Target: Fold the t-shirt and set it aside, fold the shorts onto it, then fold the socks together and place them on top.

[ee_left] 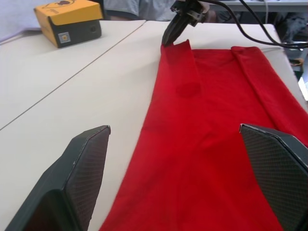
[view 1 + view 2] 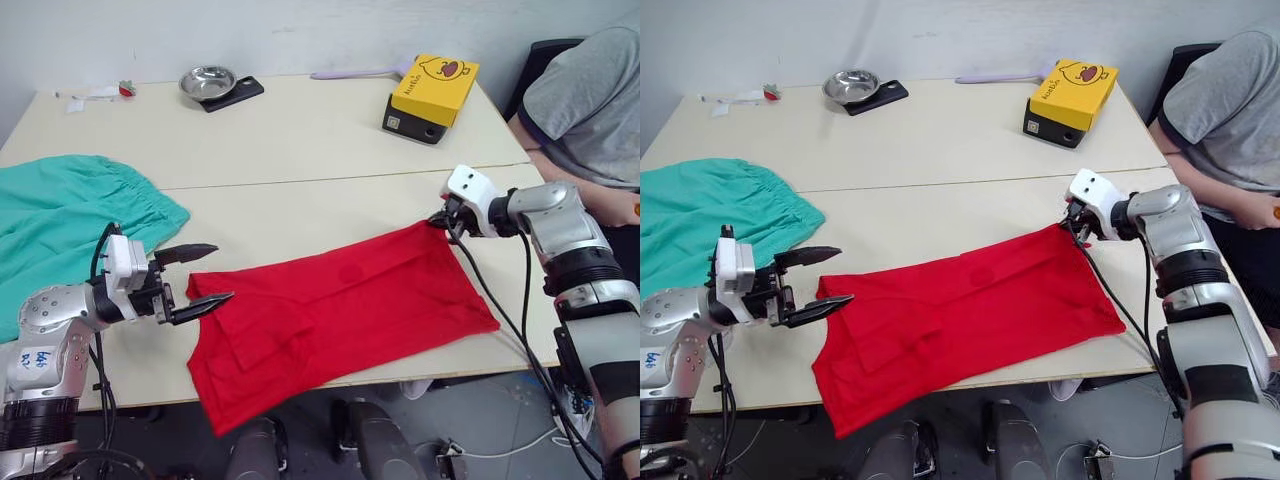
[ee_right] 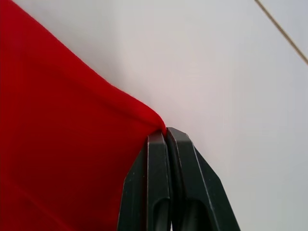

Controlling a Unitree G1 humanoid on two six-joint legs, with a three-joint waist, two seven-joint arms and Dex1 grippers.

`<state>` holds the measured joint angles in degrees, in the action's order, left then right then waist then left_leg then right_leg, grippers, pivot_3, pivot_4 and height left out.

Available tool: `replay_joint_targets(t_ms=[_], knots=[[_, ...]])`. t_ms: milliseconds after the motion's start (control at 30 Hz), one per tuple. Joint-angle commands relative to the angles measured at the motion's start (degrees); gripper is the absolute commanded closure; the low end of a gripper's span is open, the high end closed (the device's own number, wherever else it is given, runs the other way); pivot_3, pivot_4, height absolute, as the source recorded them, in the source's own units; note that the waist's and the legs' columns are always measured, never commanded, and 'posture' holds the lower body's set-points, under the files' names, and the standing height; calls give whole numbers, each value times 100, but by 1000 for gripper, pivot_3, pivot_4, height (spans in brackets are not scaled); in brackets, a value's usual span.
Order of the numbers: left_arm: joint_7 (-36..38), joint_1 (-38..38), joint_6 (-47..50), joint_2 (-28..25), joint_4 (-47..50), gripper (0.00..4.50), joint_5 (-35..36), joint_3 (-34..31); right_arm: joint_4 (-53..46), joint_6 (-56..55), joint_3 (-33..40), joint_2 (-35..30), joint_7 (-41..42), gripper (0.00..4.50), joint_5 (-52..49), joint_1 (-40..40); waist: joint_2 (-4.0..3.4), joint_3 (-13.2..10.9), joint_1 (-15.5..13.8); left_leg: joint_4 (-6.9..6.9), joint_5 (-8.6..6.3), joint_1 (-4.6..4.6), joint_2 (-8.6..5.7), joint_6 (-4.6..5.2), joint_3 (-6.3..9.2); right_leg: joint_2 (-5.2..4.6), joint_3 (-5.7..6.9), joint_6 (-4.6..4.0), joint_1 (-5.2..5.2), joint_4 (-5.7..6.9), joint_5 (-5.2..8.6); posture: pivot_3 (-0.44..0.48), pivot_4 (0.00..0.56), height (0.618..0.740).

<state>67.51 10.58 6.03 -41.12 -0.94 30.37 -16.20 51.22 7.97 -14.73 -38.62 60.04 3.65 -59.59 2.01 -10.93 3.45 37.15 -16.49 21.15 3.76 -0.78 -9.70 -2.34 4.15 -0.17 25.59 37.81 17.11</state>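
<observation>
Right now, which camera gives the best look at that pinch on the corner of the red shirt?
The right wrist view: the right gripper is shut on a corner of the t-shirt, seen close. The eye views show the whole shirt but the pinch is tiny; the left wrist view shows it far off.

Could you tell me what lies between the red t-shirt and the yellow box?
Only bare table, crossed by its seam line, lies between the t-shirt and the yellow box, seen in both eye views.
</observation>
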Motion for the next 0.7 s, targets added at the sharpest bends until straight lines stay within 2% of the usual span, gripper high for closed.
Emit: replay_joint_targets(t_ms=[33, 133, 167, 233, 333, 467, 533, 600, 700], knots=[[-102, 74, -157, 12, -53, 0, -82, -17, 286, -353, 188, 53, -174, 4457, 101, -276, 0, 0, 4, 0, 0, 0, 0, 0, -1, 0, -1, 0, 0, 1, 0, 0, 150, 740], [-162, 79, -4, 10, -51, 0, 29, -54, 352, -301, 297, 71, 5, 4457, -16, -290, -1, -1, 0, 0, 0, 0, 0, 0, -2, 0, -1, 0, 0, 1, 0, 0, 150, 740], [-215, 70, 158, -15, -34, 0, 108, -83, 203, -252, 408, 7, 250, 4291, -186, -216, -1, -1, -1, 0, 0, 0, 0, 1, -1, -1, -1, 0, 0, 1, 0, 0, 150, 740], [-355, 86, 306, -12, -28, 0, 166, -143, -112, -66, 626, -171, 541, 3892, -413, -68, -1, -1, -7, 0, 1, 0, 0, 1, -2, -1, -2, 0, 0, 1, 0, 0, 150, 740], [-553, 120, 461, 27, 47, 0, 162, -120, -790, 428, 958, -538, 735, 2830, -680, 342, -2, -1, -25, -1, 1, 0, 0, 2, 0, -1, -1, 0, 0, 0, 0, 0, 150, 740], [-470, 144, 581, -15, 136, 0, 183, 0, -2329, 1978, 1433, -1134, 1182, 1432, -1334, 1206, -2, -1, -77, -2, 0, 3, -1, 3, 6, -3, 2, 0, -2, -6, 0, 0, 150, 740], [-253, 276, 563, -117, -72, 0, 58, 159, -3417, 3661, 1529, -1823, 1510, 747, -1773, 1855, -7, -4, -114, -1, -1, 3, -1, 4, 6, -4, 2, 0, -3, -6, 0, 0, 150, 740], [-154, 445, 354, -166, -357, 0, -166, 286, -4154, 4860, 1702, -2247, 1504, 30, -2160, 2317, -11, -5, -143, -2, -2, 2, -1, 3, 9, -4, 4, 0, -2, -7, 0, 0, 150, 740], [7, 826, -88, -209, -958, 0, -604, 566, -4915, 6168, 2156, -2549, 1238, 30, -2670, 2936, -13, -4, -127, -2, -4, -4, 0, 6, 8, -1, 5, -4, -2, -7, -2, 0, 150, 740]])
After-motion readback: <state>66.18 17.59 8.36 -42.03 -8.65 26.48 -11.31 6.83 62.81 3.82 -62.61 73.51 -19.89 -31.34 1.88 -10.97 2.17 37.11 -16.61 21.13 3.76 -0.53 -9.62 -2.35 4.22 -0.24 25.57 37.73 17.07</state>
